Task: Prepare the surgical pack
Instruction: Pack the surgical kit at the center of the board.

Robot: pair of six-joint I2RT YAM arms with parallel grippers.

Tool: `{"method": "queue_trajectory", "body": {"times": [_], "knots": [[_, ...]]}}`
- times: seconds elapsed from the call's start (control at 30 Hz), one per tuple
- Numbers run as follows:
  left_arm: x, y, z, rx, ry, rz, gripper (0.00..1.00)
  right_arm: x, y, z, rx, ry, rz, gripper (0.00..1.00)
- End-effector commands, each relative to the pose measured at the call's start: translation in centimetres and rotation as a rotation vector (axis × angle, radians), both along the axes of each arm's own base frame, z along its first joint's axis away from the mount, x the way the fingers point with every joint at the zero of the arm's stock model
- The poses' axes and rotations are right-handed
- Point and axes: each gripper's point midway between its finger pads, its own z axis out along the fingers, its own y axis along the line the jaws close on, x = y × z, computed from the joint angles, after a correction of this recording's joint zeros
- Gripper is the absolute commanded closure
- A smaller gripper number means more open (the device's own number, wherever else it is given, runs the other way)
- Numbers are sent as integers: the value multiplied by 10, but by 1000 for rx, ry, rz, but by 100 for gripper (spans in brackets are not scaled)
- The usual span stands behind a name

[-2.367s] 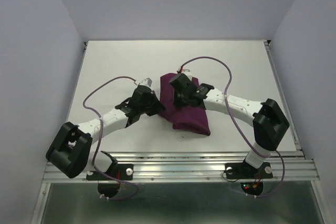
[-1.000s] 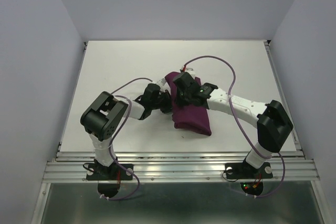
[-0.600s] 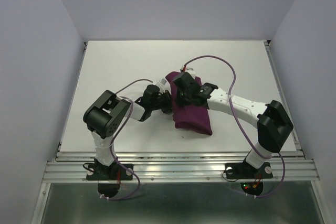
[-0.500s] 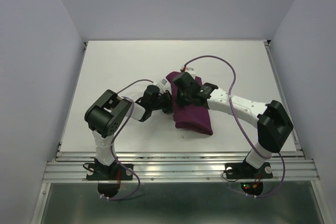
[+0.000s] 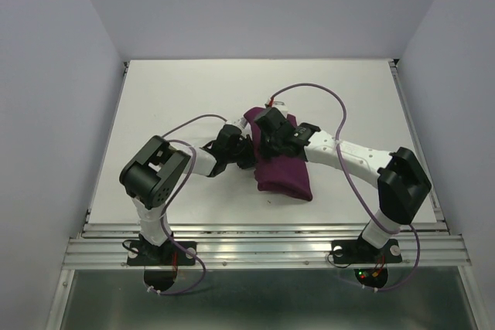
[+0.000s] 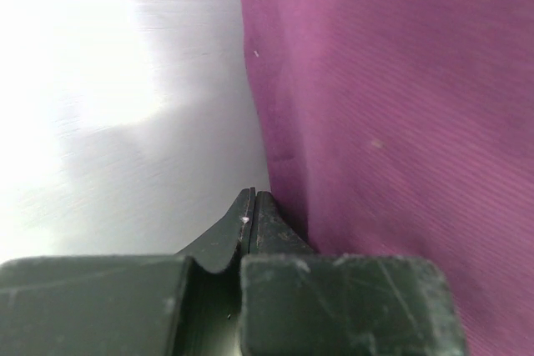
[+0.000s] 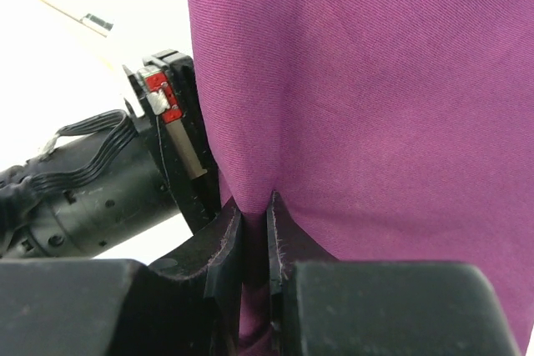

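Two tools meet at the left edge of the folded surgical pack (image 5: 285,174), which lies mid-way across the white table (image 5: 178,90): the left tool (image 6: 252,199) is closed, its tips just beside the cloth, while the right tool (image 7: 253,210) pinches a fold of it.

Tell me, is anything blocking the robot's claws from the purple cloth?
Nothing visible does. The right gripper pinches a fold of the purple cloth, and the shut left gripper sits right beside the cloth's edge with nothing between.
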Motion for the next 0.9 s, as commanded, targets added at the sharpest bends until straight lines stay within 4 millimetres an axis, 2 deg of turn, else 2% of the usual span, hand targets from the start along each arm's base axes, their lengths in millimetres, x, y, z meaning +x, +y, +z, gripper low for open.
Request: {"method": "queue_trajectory", "body": {"times": [0.0,0.07,0.17,0.23,0.43,0.7,0.87], "knots": [[13,10,19,114,-107,18,100,20,34,39,147,-118,25,99],[9,19,8,155,-95,22,100,19,38,34,150,-104,44,99],[3,24,-5,192,-75,6,100,15,51,12,151,-48,103,99],[2,28,-13,227,-61,5,100,11,60,5,173,-18,131,99],[-1,53,-24,344,-39,56,100,10,59,-17,142,14,130,99],[-18,80,0,384,-66,107,100,9,66,-35,137,48,149,99],[-34,100,-3,421,-44,142,100,12,75,-45,140,65,161,99]]}}
